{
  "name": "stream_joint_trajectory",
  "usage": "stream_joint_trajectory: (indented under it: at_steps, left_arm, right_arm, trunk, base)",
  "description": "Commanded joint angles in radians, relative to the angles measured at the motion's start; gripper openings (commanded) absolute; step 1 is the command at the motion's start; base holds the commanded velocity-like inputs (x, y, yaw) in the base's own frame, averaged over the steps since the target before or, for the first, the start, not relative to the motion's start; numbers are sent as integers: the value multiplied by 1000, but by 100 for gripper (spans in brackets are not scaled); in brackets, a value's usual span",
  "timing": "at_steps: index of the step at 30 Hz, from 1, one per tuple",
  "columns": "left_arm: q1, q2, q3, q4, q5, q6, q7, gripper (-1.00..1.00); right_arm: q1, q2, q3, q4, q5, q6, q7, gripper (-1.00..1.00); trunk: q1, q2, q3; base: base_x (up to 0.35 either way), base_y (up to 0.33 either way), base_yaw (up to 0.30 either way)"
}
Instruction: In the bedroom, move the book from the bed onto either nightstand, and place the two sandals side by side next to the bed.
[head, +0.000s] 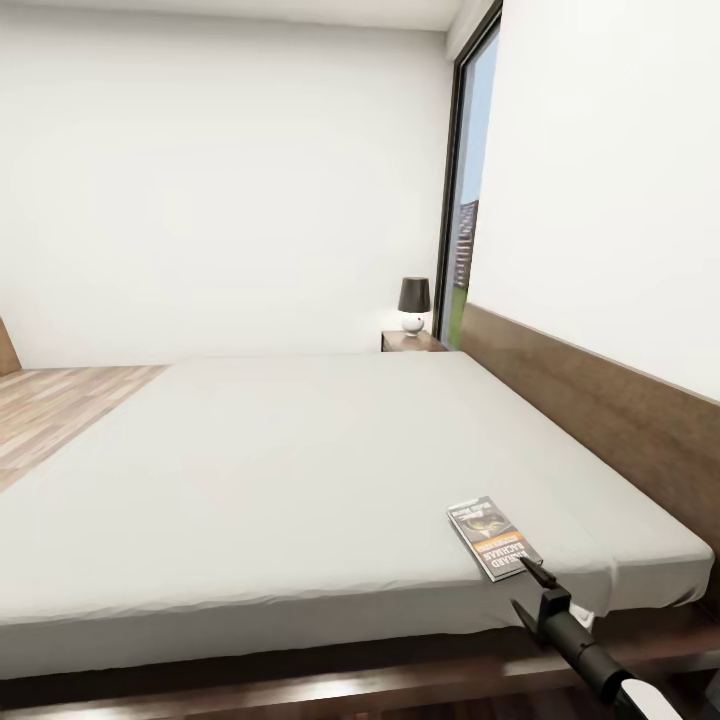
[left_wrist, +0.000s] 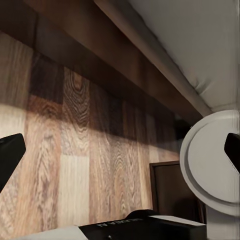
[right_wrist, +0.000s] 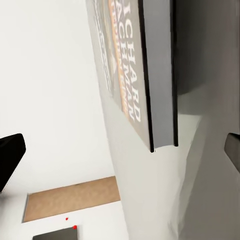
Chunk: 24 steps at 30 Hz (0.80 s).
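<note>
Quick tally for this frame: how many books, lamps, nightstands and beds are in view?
Book: 1
Lamp: 1
Nightstand: 1
Bed: 1
Total: 4

Dark-shaded lamp (head: 414, 303) with round white base, far corner by window (head: 470, 190). White walls (head: 220, 180).

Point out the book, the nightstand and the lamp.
book (head: 492, 537): head view, middle of its cover.
nightstand (head: 411, 341): head view, its top, beyond the bed's far corner.
lamp (head: 414, 295): head view, its dark shade.
</note>
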Motion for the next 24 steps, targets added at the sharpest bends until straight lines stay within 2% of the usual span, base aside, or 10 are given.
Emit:
stream_joint_trajectory:
  at_steps: [1,12,24]
  left_arm:
    - [0,0,-8,0,8,-6,-8,100]
    - [0,2,-9,0,6,-6,-44,100]
    - [0,2,-9,1,6,-6,-50,100]
  right_arm:
    - [0,0,-4,7,-7,8,5,100]
    - [0,1,-8,38,-12,-6,56,100]
    - [1,1,-7,41,-4,-19,64,100]
  trunk:
    - [0,0,-1]
    - [0,0,-1]
    - [0,0,-1]
  base:
    - [0,0,0]
    - [0,0,0]
    - [0,0,0]
